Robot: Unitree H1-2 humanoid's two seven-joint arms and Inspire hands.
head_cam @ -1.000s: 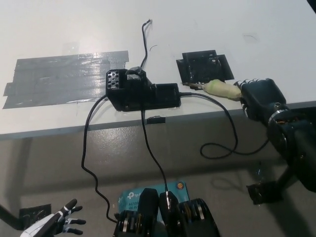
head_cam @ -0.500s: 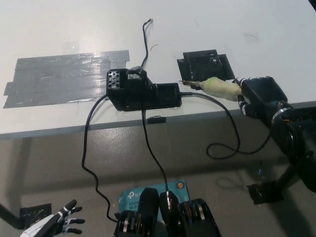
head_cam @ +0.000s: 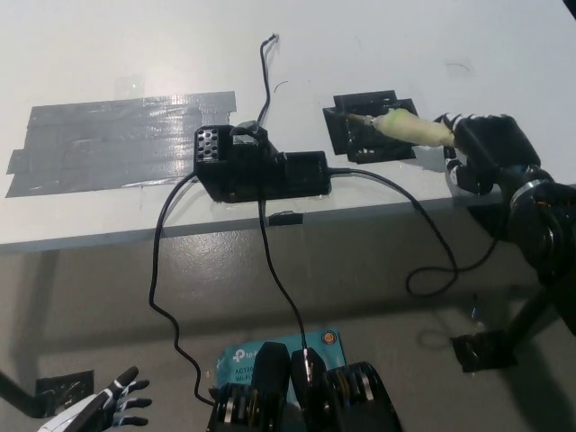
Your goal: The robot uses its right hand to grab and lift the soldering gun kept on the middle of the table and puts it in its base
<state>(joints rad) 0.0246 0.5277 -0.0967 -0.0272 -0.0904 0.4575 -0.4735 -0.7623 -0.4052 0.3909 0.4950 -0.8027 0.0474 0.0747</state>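
The soldering gun (head_cam: 407,129) has a pale yellow-green handle and a thin metal tip pointing left. My black right hand (head_cam: 486,148) is shut on its rear end and holds it lifted over the black base plate (head_cam: 355,135) on the white table (head_cam: 360,45). Its black cable (head_cam: 423,225) runs from the black station box (head_cam: 256,166) and loops down below the table's front edge. At the bottom left corner my white left hand (head_cam: 112,405) rests low, off the table, fingers spread.
Grey tape strips (head_cam: 117,139) cover the table's left part. A thin wire (head_cam: 265,76) runs back from the station box. More black cables (head_cam: 166,288) hang off the table's front edge. A teal box (head_cam: 243,360) lies on the floor.
My right hand has raised the soldering gun almost straight up. The cable loop swung right as it rose.
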